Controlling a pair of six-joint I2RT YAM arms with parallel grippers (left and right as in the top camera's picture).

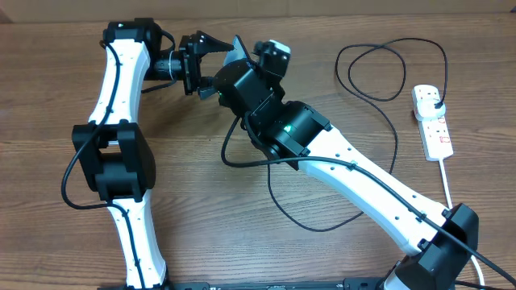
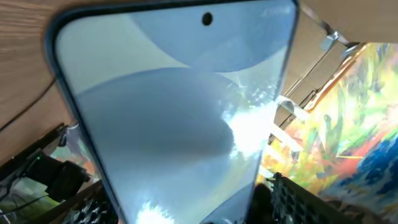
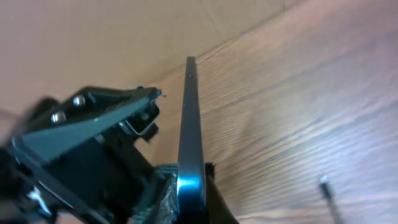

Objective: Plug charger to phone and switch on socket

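Observation:
The phone (image 2: pixel 180 118) is held up off the table, and its light blue screen fills the left wrist view. My right gripper (image 3: pixel 193 186) is shut on its lower end, and the right wrist view shows it edge-on (image 3: pixel 188 124). In the overhead view it is a pale sliver (image 1: pixel 239 50) between the two grippers. My left gripper (image 1: pixel 211 61) is open, with its fingers spread around the phone's screen side. The charger cable (image 1: pixel 396 141) loops across the table, and its plug sits in the socket (image 1: pixel 433 122) at the right. Its connector tip (image 3: pixel 324 185) lies on the table.
The socket's thick white cord (image 1: pixel 446 181) runs toward the front right edge. The black cable makes a loop (image 1: pixel 379 95) at the back right and a long curve under my right arm (image 1: pixel 347 173). A cardboard wall stands behind the table.

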